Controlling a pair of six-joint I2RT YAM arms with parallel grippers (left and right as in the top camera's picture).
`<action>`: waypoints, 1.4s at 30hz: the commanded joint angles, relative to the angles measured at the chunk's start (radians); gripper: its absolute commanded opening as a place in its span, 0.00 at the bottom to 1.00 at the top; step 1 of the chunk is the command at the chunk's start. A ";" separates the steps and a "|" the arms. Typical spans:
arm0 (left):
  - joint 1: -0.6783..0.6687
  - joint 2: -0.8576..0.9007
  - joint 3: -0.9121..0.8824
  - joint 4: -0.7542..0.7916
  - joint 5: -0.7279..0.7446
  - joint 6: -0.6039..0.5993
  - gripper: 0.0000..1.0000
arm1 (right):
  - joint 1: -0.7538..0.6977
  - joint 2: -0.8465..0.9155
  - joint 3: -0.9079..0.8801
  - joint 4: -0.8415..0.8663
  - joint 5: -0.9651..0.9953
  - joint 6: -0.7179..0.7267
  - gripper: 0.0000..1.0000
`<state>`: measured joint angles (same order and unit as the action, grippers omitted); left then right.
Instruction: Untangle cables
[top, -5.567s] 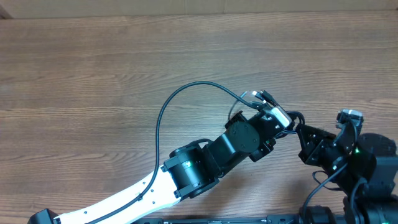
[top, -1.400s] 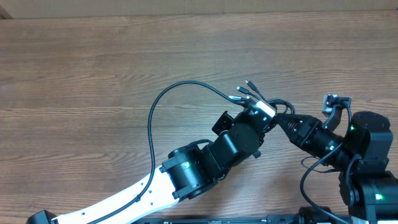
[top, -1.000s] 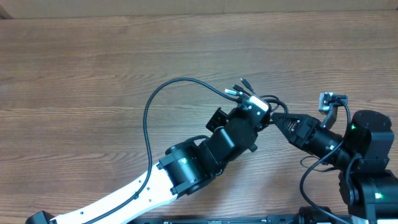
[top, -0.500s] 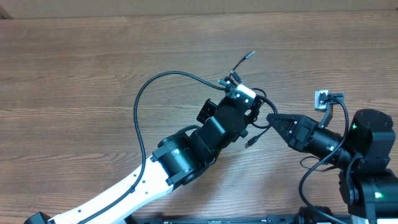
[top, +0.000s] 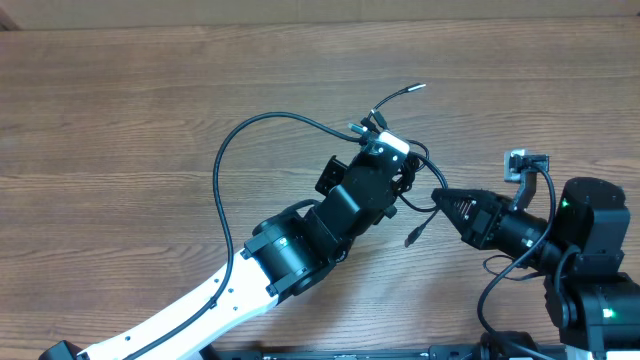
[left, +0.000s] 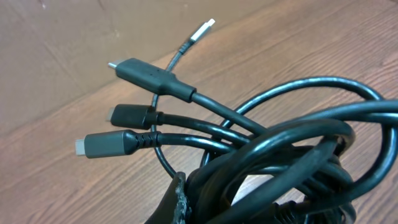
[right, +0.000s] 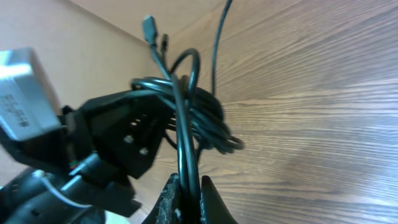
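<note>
Two grippers are seen closed over the wooden table (top: 120, 120). Nearest, the right gripper (right: 188, 186) is pinched fully shut on a single black strand (right: 183, 124), and a loose plug (top: 412, 238) is seen hanging just beside it. Beyond, the tangled cables (left: 292, 155) are clamped in the left gripper (top: 400, 165), its jaws fully shut on the bundle. Three dark plugs (left: 134, 115) are fanned past the bundle, and a silver-tipped end (top: 417, 88) is raised farthest out.
</note>
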<state>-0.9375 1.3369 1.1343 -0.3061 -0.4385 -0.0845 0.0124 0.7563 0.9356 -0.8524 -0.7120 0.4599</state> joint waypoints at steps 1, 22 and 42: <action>0.068 -0.015 0.014 0.021 -0.147 0.007 0.04 | -0.007 0.004 0.002 -0.027 0.042 -0.051 0.04; 0.112 -0.017 0.014 0.070 -0.042 0.041 0.04 | -0.008 0.191 0.029 -0.126 0.049 -0.180 0.08; 0.112 -0.017 0.014 0.066 0.278 -0.038 0.04 | -0.008 0.162 0.113 -0.141 -0.121 -0.131 0.73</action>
<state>-0.8284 1.3373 1.1339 -0.2611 -0.3115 -0.0547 0.0071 0.9321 1.0100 -1.0065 -0.7853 0.2966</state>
